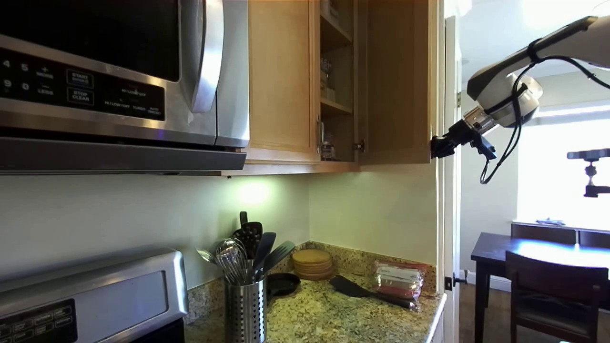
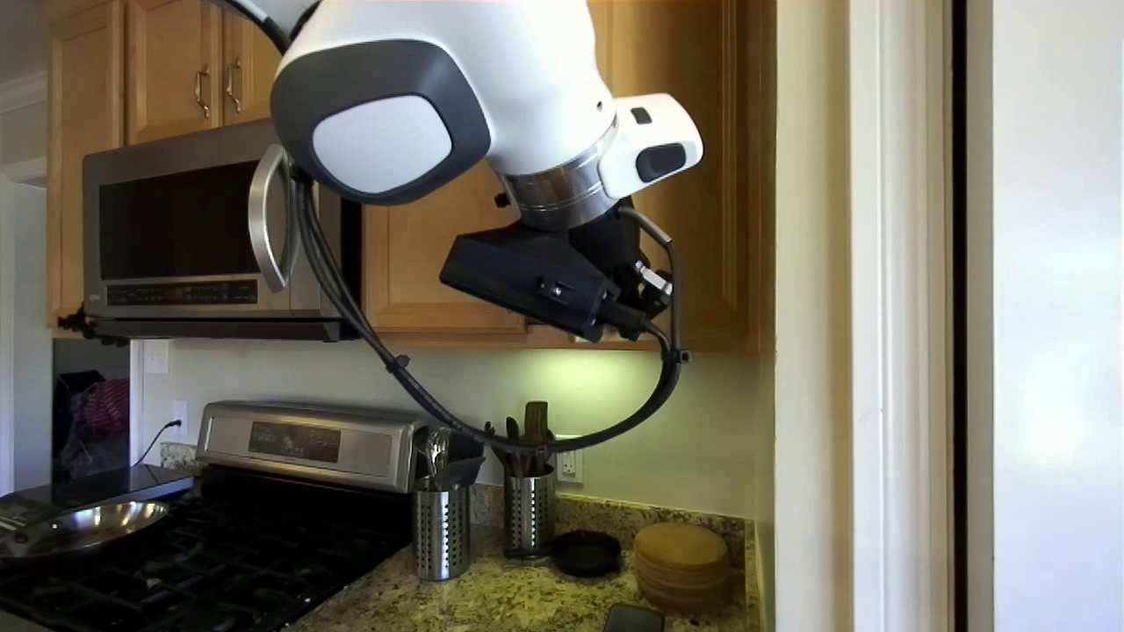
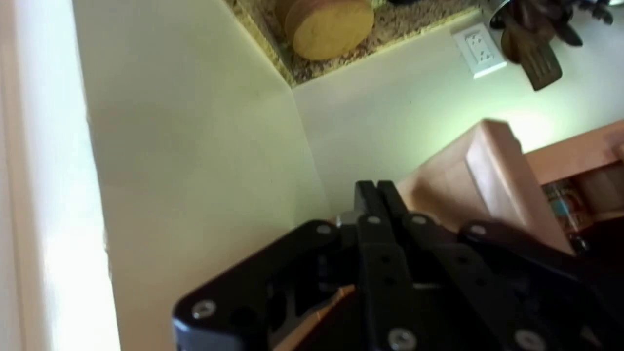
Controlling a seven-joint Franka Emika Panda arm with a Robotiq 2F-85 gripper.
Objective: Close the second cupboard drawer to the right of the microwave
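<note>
The second cupboard drawer is a light wood cabinet door (image 1: 395,85). It stands swung wide open in an exterior view, its inner face showing and the shelves uncovered. In the wrist view the door (image 3: 451,187) shows its lower corner and its outer face. My gripper (image 1: 437,147) is at the door's lower free edge, on the outer side. In the wrist view the gripper (image 3: 376,187) has its fingers together with nothing between them, beside that outer face; I cannot tell whether they touch it. The stainless microwave (image 1: 200,128) is at the left, also in an exterior view (image 2: 184,224).
The twin wood door (image 1: 283,76) is closed beside the microwave. A side wall and door frame (image 1: 441,214) stand close to my gripper. Below are the granite counter (image 1: 305,314), a utensil holder (image 1: 245,309), round wooden boxes (image 2: 683,562) and the stove (image 2: 263,527).
</note>
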